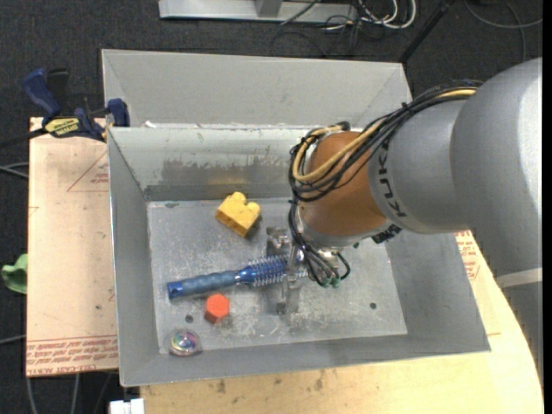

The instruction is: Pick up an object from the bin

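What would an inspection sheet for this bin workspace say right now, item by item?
Surface: grey metal bin, floor scuffed.
Job's things: blue brush lying flat, handle pointing left, bristle end under the gripper; yellow block near the back wall; small orange block just in front of the brush handle; shiny round thing in the front-left corner.
Clutter: nothing seen.
Grippers: gripper low over the brush's bristle end.
Cables: yellow and black cables looped over the wrist's orange cover.
Surroundings: dark floor behind the bin.
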Controlling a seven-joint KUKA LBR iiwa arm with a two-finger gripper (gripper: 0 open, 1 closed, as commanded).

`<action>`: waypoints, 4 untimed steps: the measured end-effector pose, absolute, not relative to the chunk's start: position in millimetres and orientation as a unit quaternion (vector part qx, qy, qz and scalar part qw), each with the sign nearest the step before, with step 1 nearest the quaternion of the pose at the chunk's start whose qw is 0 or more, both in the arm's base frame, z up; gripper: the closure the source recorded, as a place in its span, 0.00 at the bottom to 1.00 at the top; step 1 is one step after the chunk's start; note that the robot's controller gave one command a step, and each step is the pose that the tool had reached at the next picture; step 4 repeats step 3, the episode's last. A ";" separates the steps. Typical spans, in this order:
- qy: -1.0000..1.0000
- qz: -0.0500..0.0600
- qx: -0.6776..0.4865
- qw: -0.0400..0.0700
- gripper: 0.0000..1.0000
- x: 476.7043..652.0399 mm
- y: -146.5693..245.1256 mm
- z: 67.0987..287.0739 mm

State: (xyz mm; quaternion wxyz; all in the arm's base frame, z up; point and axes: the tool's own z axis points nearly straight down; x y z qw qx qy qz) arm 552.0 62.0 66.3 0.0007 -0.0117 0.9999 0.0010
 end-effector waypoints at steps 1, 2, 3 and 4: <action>1.000 0.001 -0.011 0.002 1.00 553.0 62.2 67.6; 1.000 0.001 -0.011 0.001 1.00 553.3 62.4 79.3; 1.000 0.001 -0.011 0.004 1.00 555.3 62.7 150.9; 1.000 0.001 -0.011 0.004 1.00 555.3 62.7 150.9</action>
